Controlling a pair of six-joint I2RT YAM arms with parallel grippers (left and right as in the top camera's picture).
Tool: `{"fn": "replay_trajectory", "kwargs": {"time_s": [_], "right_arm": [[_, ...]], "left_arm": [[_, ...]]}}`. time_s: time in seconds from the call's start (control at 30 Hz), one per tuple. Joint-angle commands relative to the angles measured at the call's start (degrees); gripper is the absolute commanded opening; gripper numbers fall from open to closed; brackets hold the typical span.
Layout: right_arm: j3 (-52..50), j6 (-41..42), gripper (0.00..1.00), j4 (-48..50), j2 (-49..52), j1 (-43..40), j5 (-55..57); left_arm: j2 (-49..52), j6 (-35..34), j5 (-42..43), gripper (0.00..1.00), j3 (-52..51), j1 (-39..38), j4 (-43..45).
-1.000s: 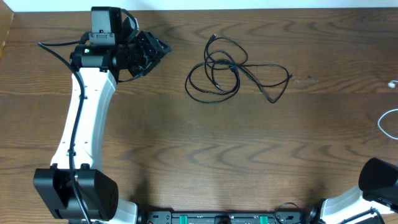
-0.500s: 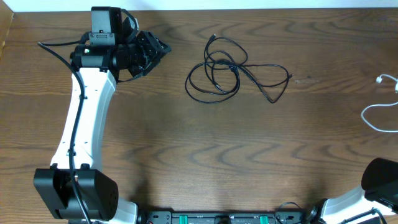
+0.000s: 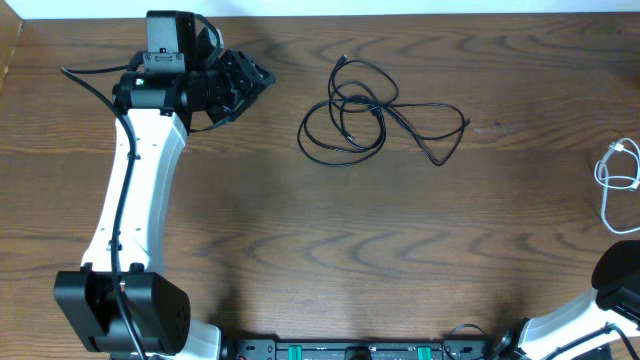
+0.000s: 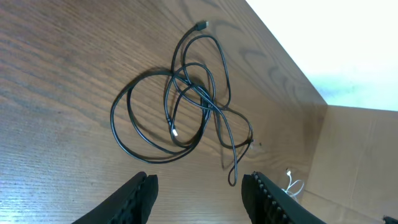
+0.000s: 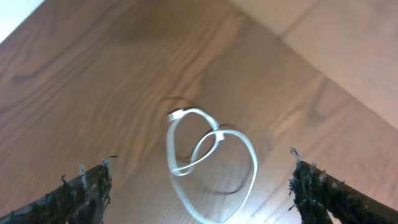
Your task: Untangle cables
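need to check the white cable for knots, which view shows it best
The right wrist view: the white cable lies centred and close, with both loops and a plug end clear. Overhead catches it small at the frame's right edge. Left wrist shows only a tiny distant bit.

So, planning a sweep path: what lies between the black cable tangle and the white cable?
Only bare table, in the overhead view, from black cable tangle to white cable.

The white cable (image 3: pixel 621 149) ran off the picture at the bench's right edge in the overhead view. From the right wrist it looked blurred, its lower loop near the bottom edge. Only the fingertips of the right pincer (image 5: pixel 199 177) showed, at the bottom corners.
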Motion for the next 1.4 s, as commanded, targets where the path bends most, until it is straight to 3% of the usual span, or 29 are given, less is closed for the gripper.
{"fn": "replay_trajectory", "kwargs": {"time_s": [0.0, 0.07, 0.17, 0.53, 0.8, 1.0, 1.37], "right_arm": [[0.2, -11.3, 0.86, -0.3, -1.6, 0.7, -16.9], [0.2, -19.2, 0.82, -2.5, -2.3, 2.6, -30.8], [0.1, -23.1, 0.82, -5.4, -2.3, 6.6, -36.7], [-0.1, -26.0, 0.79, -5.6, -0.4, 23.5, -32.9], [-0.1, -35.6, 0.79, -3.3, 8.3, 36.9, -32.9], [-0.1, -36.9, 0.81, -1.1, 18.1, 40.0, -32.9], [-0.1, -40.0, 0.59, -1.0, 29.7, 42.9, -37.8]], "left_arm": [[-0.2, 4.6, -0.5, 0.5, -0.4, 0.0, -0.1], [-0.2, 10.0, -0.8, 0.5, -0.4, 0.0, 0.0], [-0.2, 15.1, -4.7, 0.49, -0.4, 0.0, -0.2], [-0.2, 18.9, -8.6, 0.49, -0.4, 0.0, -0.3], [0.0, 19.3, -10.4, 0.5, -0.5, 0.0, -0.3], [0.0, 19.5, -12.9, 0.5, -0.9, 0.0, -1.6], [0.4, 19.9, -13.0, 0.5, -0.9, 0.0, -2.1]]}}
